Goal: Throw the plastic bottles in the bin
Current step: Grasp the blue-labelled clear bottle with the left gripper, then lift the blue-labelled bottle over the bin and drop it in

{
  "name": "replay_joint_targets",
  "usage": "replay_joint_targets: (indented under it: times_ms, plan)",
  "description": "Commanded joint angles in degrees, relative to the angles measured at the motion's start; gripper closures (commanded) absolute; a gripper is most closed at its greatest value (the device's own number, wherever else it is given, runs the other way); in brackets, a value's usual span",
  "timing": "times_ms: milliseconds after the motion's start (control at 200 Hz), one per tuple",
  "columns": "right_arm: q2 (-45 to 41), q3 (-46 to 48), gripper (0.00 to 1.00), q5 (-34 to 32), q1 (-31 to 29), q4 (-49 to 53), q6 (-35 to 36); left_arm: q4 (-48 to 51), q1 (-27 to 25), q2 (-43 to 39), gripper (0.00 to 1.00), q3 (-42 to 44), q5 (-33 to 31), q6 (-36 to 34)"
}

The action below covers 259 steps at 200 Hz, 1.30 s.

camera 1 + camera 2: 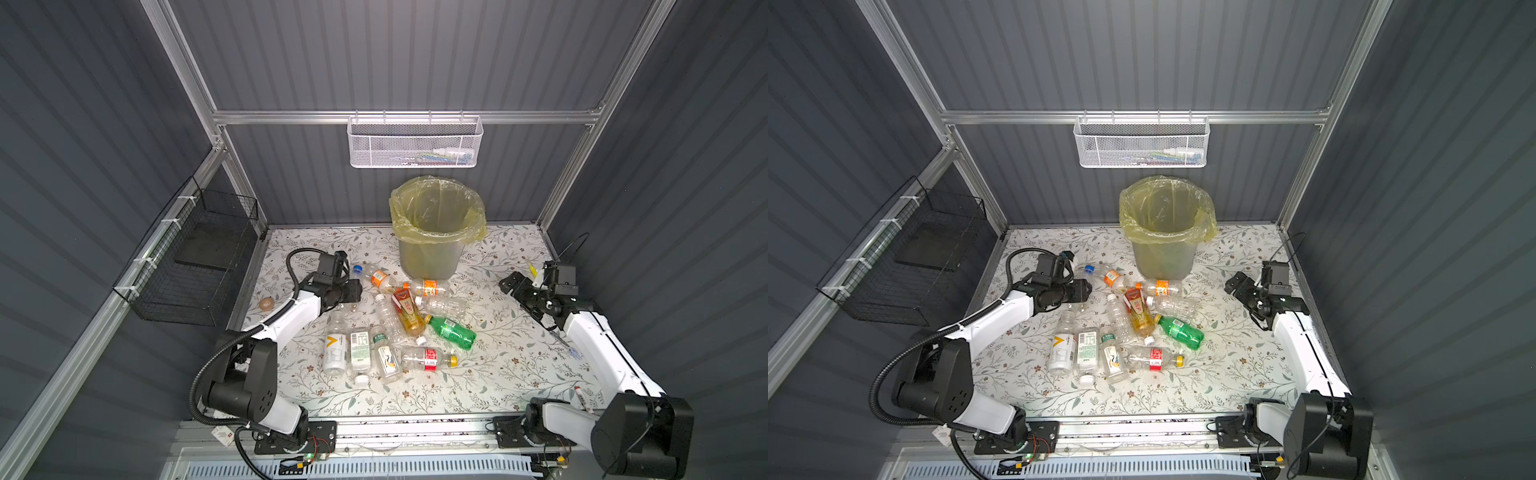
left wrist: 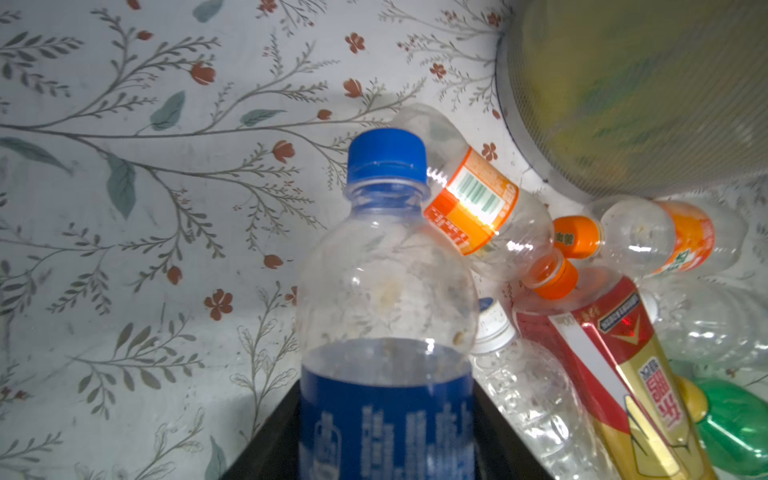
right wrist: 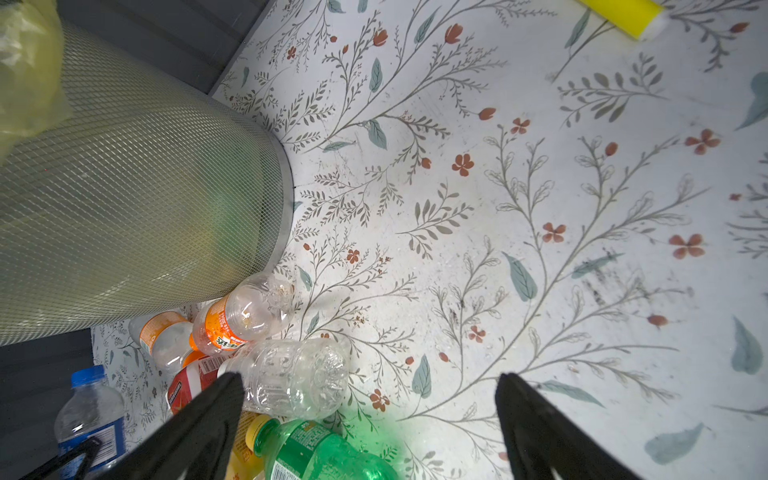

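Counting the plastic bottles point(image 1: 388, 320) gives eleven, one gripped and ten lying loose on the floral surface point(image 1: 498, 374), though where they overlap the tally is not certain. The gripped one is a blue-capped bottle point(image 2: 386, 291) with a blue label. The left gripper point(image 2: 386, 432) is clamped tight around its body. Among the ten loose ones:

- Two orange-labelled bottles point(image 1: 430, 287) lie just beside the foot of the bin.
- Two plain clear bottles point(image 1: 442, 306) lie in the cluster.
- One amber bottle point(image 1: 409, 318) wears a red label.
- One green bottle point(image 1: 451, 332) lies just beside the amber one.
- One red-labelled bottle point(image 1: 428, 359) has a yellow cap.
- Three white-labelled bottles point(image 1: 359, 349) lie side by side.

The single bin point(image 1: 432, 257) stands upright at the back of the surface, lined with one yellow bag point(image 1: 399, 224). The right gripper point(image 3: 369, 386) hangs over bare surface with its jaws spread wide and nothing between them. Two baskets hang on the walls, one white mesh basket point(image 1: 415, 143) and one black wire basket point(image 1: 191, 266).
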<state>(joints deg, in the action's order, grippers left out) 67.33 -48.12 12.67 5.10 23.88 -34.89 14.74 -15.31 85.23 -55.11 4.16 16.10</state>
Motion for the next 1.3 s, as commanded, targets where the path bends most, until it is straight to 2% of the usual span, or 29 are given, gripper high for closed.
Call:
replay_joint_targets:
  times_ms: [0,125,270,375,495,650,685,725,750,780,855,990,1156,1291]
  plan:
    - [-0.84,1.33,0.04,0.57,0.26,-0.49,-0.24,-0.02,5.97,-2.14,0.44,2.35,3.25,5.10]
    - [0.22,2.70,0.04,1.72,0.26,-1.29,-1.02,-1.36,9.71,-0.72,0.44,2.66,7.50,8.15]
    - [1.35,4.03,0.05,2.09,0.26,-3.50,-1.74,-4.45,9.86,0.80,0.43,2.05,10.68,10.80]
    - [2.60,4.02,0.05,2.78,0.25,-4.01,-1.93,-4.65,9.78,1.27,0.44,-3.23,13.36,12.03]
    - [3.65,3.90,0.06,3.59,0.26,-4.95,-2.52,-5.06,8.69,1.44,0.44,-15.38,17.99,14.54]
    - [4.53,3.55,0.06,4.22,0.17,-5.77,-3.26,-2.21,1.38,6.87,0.42,-40.79,20.30,13.75]
    - [4.52,3.55,0.06,4.13,0.16,-5.81,-3.32,-1.74,-0.34,9.17,0.37,-45.27,21.44,14.39]
    - [4.48,3.64,0.06,3.98,0.17,-5.78,-3.21,-0.98,-2.26,12.30,0.26,-51.57,23.18,14.82]
    - [4.52,3.69,0.06,3.95,0.16,-5.77,-3.27,-0.52,-3.44,14.32,0.17,-54.83,24.31,14.92]
    - [4.46,3.82,0.06,3.94,0.16,-5.83,-3.33,0.96,-4.64,16.65,0.02,-58.21,23.94,14.55]
    - [4.41,4.00,0.06,4.49,0.16,-5.87,-3.44,2.94,-5.19,21.55,0.00,-63.65,23.30,14.11]
    - [3.03,4.50,0.06,4.33,0.17,-4.61,-2.91,6.66,-3.93,23.94,0.00,-64.47,17.34,13.41]
    - [2.08,4.61,0.06,4.06,-0.30,-2.13,0.57,1.82,0.81,16.40,0.00,-54.97,15.18,13.54]
    - [3.03,4.35,0.07,3.97,-3.17,0.99,5.19,1.17,5.74,8.49,0.00,-43.13,15.13,11.96]
